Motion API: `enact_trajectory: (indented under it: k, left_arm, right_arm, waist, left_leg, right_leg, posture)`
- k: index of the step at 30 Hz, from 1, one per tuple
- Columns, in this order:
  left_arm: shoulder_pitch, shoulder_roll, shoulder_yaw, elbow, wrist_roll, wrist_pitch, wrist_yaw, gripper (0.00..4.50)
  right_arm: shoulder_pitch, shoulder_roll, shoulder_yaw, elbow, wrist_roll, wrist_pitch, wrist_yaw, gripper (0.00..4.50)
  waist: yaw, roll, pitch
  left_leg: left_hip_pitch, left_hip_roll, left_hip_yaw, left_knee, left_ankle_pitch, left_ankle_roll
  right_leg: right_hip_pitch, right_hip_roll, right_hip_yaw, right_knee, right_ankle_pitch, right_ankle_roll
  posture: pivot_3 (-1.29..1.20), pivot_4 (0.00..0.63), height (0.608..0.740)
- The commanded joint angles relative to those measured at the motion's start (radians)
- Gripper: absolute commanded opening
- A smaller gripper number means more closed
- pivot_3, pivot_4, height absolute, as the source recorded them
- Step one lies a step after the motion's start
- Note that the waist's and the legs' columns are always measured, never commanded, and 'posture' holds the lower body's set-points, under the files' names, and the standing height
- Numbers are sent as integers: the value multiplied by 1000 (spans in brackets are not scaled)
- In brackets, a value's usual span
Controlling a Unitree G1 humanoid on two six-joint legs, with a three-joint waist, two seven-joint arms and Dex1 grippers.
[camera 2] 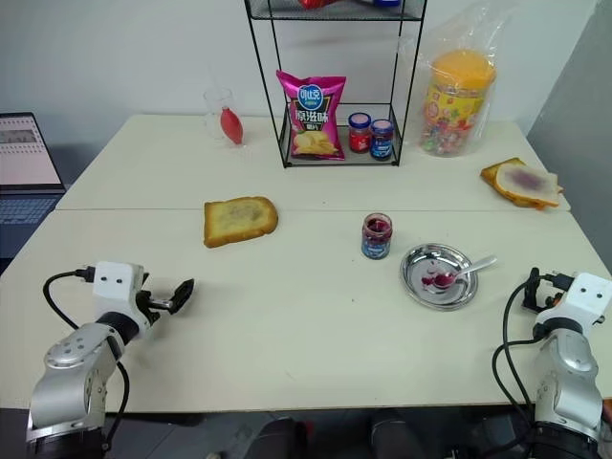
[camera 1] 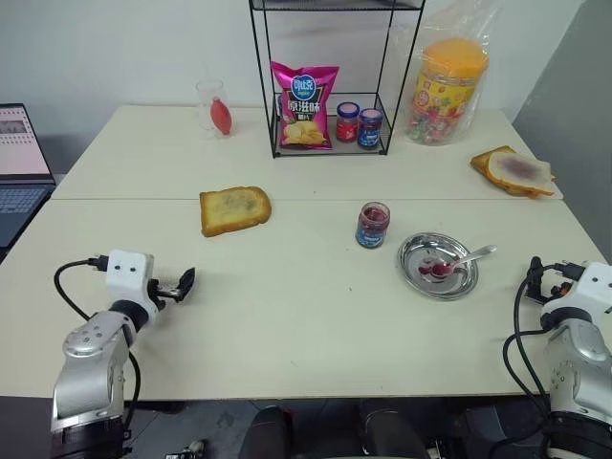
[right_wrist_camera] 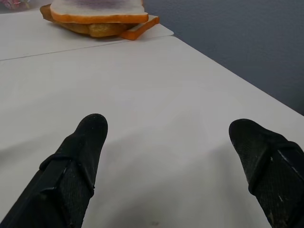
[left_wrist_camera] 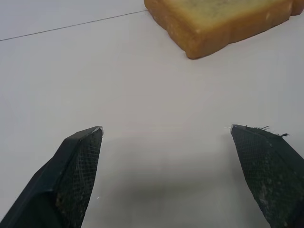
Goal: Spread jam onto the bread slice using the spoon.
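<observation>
The bread slice (camera 1: 234,209) lies flat left of the table's centre, golden crust and greyish-tan top. Right of centre a round steel plate (camera 1: 421,251) holds the spoon (camera 1: 466,260), whose bowl rests in a small blob of dark red jam (camera 1: 439,271) while its handle points to the far right. My left gripper (camera 1: 182,286) is open low over the table's near left, with the bread slice (left_wrist_camera: 223,19) ahead of its fingers. My right gripper (right_wrist_camera: 168,123) is open over the near right corner, nothing between its fingers, to the right of the plate.
An open jam jar (camera 1: 372,225) stands just left of the plate. A white-topped slice with a purple smear (camera 1: 513,170) lies far right. At the back are a wire rack (camera 1: 325,76) with chips and two lidded jars, a candy tub (camera 1: 447,86) and a glass (camera 1: 214,107). A laptop (camera 1: 19,163) sits at the left.
</observation>
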Motion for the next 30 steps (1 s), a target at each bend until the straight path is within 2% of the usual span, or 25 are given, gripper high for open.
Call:
enact_trajectory:
  k: [1, 10, 13, 16, 18, 20, 22, 26, 30]
  left_arm:
    - [4, -5, 17, -60, -35, -11, 13, 4500]
    - [-3, 10, 21, -69, -77, -11, 21, 4500]
    - [-31, 39, 40, -58, -118, 8, -3, 4500]
    - [-115, 79, 98, -21, -229, 84, -34, 4500]
    - [-153, 105, 94, 22, -241, 103, -45, 4500]
    - [-207, 121, 72, 94, -254, 135, -60, 4500]
    - [-254, 130, 47, 162, -250, 134, -72, 4500]
    - [-430, 127, -31, 454, -185, 66, -79, 4500]
    - [-558, 140, -132, 686, -108, -38, -163, 4500]
  right_arm:
    - [-5, -24, -7, -11, -7, -14, 10, 4484]
    - [0, -44, -30, -53, 5, 0, 11, 4484]
    - [5, -63, -52, -143, 54, 39, 39, 4484]
    - [21, -163, -61, -326, 274, 194, 234, 4484]
    - [54, -241, -66, -433, 456, 345, 339, 4484]
    - [101, -365, -71, -543, 695, 515, 464, 4484]
    - [125, -459, -79, -597, 857, 620, 521, 4484]
    - [108, -592, 6, -688, 994, 716, 594, 4484]
    - [17, -569, 94, -688, 1050, 707, 517, 4484]
  waist:
    - [-1, 0, 0]
    - [-5, 0, 0]
    - [-6, 0, 0]
    - [-6, 1, 1]
    - [-6, 0, 1]
    - [-6, 0, 0]
    - [-4, -1, 1]
    - [1, -4, 2]
    - [3, -10, -1]
  left_leg:
    - [0, 0, 0, 0, 0, 0]
    - [0, 0, 1, 0, 0, 0]
    - [0, 0, 1, 0, 0, 0]
    - [-1, 0, 0, 0, 0, 0]
    - [-1, 0, 0, 0, 0, 0]
    - [-1, 0, -1, 0, 0, 0]
    - [-1, 0, -3, -1, 0, 0]
    - [-3, 0, -6, 1, 0, 0]
    - [-6, 0, -11, 2, 0, 0]
  right_leg:
    - [0, 0, 0, 0, 0, 0]
    - [0, 0, 0, 0, 0, 0]
    - [0, 0, 0, 0, 0, 0]
    - [-1, 0, 0, 0, 0, 0]
    - [-1, 1, 0, 0, 0, 0]
    - [0, 1, -1, -1, 0, 0]
    - [0, 1, -2, -1, -1, -1]
    - [0, 1, -5, -2, -1, -1]
    - [0, 2, -9, -3, 0, -1]
  posture:
    - [0, 150, 740]
    - [0, 150, 740]
    - [0, 150, 740]
    - [0, 150, 740]
    - [0, 150, 740]
    - [0, 150, 740]
    - [0, 150, 740]
    - [0, 150, 740]
    - [0, 150, 740]
